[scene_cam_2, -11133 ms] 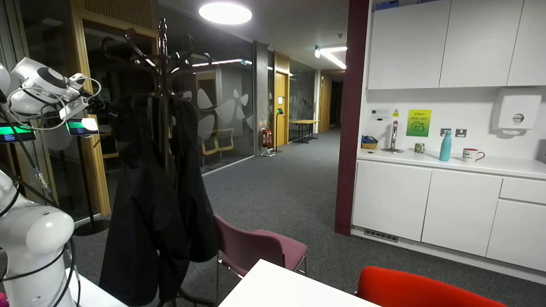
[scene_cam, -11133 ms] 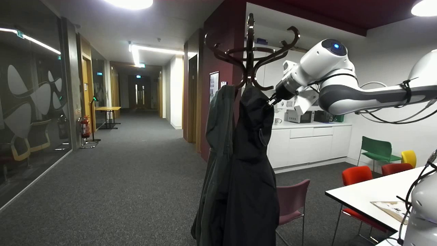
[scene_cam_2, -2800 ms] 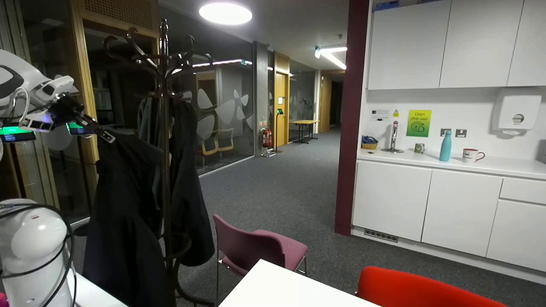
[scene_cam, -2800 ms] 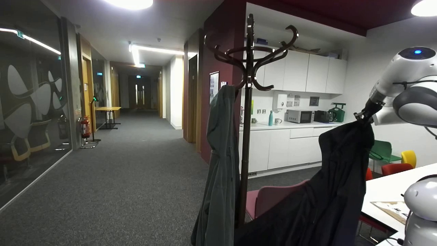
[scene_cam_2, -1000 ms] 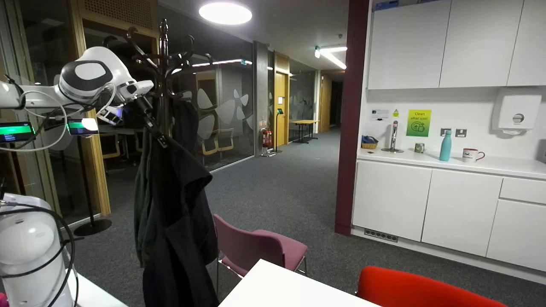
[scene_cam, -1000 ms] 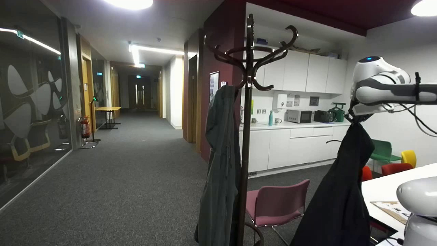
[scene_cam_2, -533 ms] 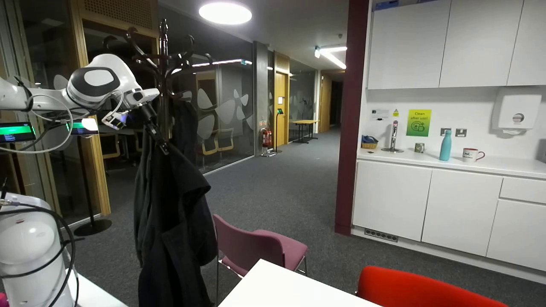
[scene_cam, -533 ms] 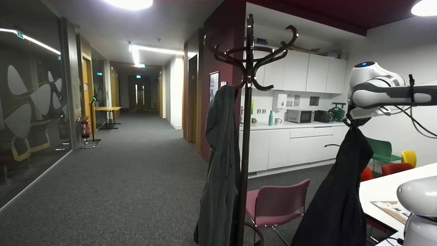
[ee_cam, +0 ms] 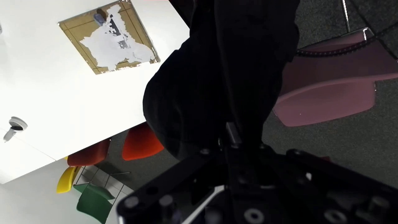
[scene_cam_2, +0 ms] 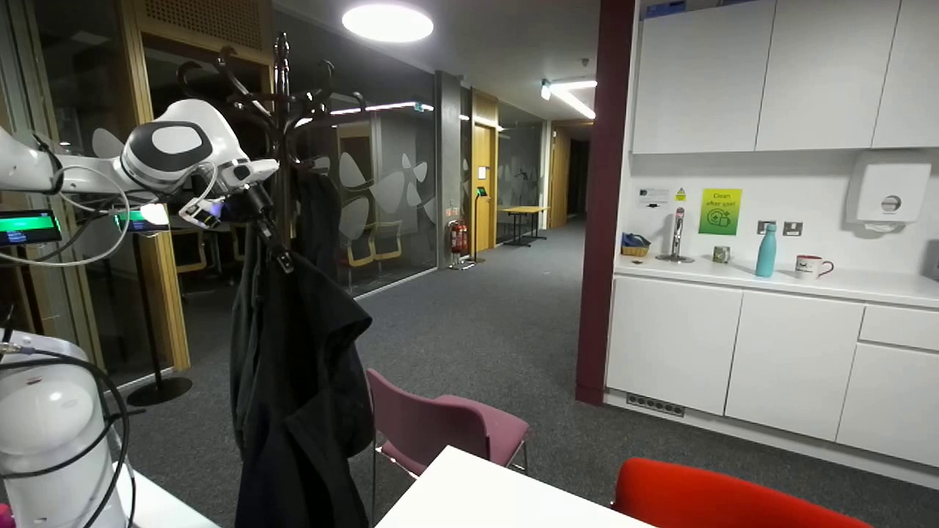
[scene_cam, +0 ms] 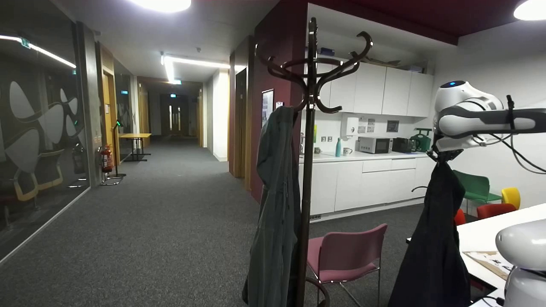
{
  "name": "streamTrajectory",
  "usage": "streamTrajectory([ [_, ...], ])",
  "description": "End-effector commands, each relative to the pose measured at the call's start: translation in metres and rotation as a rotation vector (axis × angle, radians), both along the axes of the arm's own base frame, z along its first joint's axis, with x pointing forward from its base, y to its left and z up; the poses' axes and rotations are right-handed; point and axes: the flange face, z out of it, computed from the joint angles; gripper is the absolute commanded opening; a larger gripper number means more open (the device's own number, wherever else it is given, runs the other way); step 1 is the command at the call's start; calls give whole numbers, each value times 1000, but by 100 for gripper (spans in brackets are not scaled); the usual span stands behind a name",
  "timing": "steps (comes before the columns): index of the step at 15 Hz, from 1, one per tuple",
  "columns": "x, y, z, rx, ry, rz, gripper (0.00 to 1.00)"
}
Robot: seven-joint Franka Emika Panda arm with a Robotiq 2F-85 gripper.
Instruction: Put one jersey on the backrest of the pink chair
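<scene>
I hold the long, limp black fabric jersey [scene_cam: 431, 247] by its top in the clamped black two-fingered pincer [scene_cam_2: 285, 262], high near the corner of the flat white table [scene_cam: 495, 229], presumably so its hanging length can clear the backrest of the dull-pink metal-legged chair [scene_cam: 352, 252]

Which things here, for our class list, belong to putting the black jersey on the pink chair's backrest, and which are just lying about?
Belong to the job:
black jersey
gripper, shut on it
pink chair

Not part of it:
grey-green coat
coat stand
bright red chair
turquoise bottle
microwave
</scene>
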Motion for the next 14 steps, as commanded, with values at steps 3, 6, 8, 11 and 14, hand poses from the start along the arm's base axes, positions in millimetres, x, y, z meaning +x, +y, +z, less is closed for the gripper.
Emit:
streamTrajectory([
  [3, 49, -22, 26, -11, -72, -27, 0],
  [6, 79, -35, 34, -9, -102, -47, 0],
  [8, 99, -44, 40, -1, -121, -59, 0],
  [11, 134, -58, 46, 14, -140, -80, 0],
  [14, 164, -64, 46, 33, -145, -113, 0],
])
